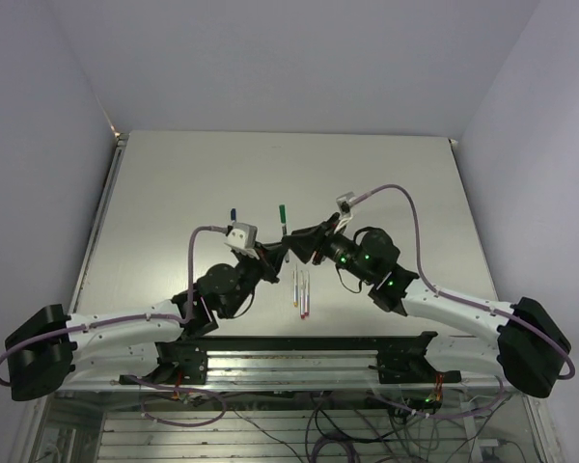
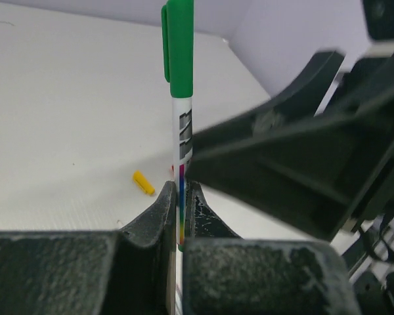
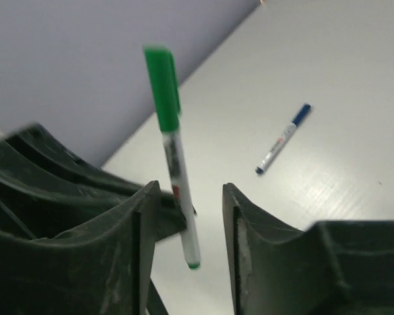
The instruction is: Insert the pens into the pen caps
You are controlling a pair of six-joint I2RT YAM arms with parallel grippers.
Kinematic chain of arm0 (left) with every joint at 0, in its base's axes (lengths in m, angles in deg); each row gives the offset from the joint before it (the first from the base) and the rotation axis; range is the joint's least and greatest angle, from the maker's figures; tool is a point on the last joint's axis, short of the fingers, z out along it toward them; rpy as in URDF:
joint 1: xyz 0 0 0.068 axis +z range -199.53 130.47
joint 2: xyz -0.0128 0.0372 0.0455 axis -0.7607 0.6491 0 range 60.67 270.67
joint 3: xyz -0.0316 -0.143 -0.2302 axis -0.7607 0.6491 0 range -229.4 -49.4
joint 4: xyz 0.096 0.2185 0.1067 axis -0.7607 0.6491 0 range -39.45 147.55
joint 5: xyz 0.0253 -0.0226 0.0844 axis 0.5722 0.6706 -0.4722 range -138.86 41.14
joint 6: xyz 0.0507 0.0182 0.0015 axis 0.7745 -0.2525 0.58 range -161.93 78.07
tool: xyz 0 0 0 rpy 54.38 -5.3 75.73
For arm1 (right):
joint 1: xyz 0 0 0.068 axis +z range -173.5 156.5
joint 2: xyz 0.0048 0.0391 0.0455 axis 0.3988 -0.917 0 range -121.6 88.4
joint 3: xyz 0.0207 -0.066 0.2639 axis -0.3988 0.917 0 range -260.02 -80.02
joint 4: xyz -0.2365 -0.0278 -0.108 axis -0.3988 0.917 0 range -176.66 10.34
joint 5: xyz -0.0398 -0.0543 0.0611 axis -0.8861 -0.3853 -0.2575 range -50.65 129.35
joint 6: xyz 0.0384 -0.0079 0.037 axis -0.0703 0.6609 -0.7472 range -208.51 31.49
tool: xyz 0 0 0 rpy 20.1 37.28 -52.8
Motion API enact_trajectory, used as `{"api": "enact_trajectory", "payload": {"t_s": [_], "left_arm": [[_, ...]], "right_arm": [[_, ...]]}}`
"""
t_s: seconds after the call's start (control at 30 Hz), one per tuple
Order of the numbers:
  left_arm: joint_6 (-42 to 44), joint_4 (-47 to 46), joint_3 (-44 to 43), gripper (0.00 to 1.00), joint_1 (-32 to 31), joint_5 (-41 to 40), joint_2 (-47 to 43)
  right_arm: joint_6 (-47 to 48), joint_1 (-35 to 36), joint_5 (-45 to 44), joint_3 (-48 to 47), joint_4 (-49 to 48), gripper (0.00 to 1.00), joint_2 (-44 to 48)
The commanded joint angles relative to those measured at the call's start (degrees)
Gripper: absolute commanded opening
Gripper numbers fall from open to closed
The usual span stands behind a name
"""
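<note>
Left wrist view: the green pen [image 2: 182,141] stands upright with its green cap [image 2: 179,49] on the top end. Its lower barrel is pinched between the pressed-together fingers of the left claw [image 2: 181,194]. In the right wrist view the right claw [image 3: 189,190] is spread on either side of the same pen. One finger is close beside the barrel and the other is well apart from it, and neither finger grips.

This pen looks capped, so the step in hand is likely getting the right claw away cleanly. It should back straight off along its own line and keep both fingers clear of the barrel. A brush against the barrel could twist the pen in the left pinch or loosen the cap. The left claw should hold firm and low, then lay the pen down flat away from the loose ones.

A blue pen [image 3: 282,139], capped, lies on the table [image 1: 386,183] left of the green pen in the top view. A yellow cap [image 2: 143,183] lies loose, to the right of the green pen. More pens [image 1: 300,287] lie side by side nearer the arm bases, and they are too small to tell whether they are capped.

The table is pale, matt and flat, and plain lilac-white walls [image 1: 289,58] close in around it
</note>
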Motion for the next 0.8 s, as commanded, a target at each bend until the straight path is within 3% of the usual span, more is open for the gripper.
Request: {"api": "enact_trajectory", "payload": {"t_s": [0.0,0.13,0.37,0.77], "left_arm": [[-4.4,-1.8,-1.1,0.07,0.7,-3.3,-0.5],[-7.2,0.9,0.7,0.07,0.7,-4.2,0.8],[-7.0,11.1,-3.3,0.07,1.8,-10.6,4.9],[-4.3,28.4,-19.0,0.07,22.0,-1.6,21.4]], "right_arm": [[5.2,0.7,-0.8,-4.8,8.5,0.46,0.1],[7.2,0.7,-3.2,-7.3,8.2,0.53,2.5],[7.4,0.7,-9.1,-4.3,11.3,0.54,9.9],[3.2,0.7,-18.1,3.9,19.5,0.53,20.0]]}}
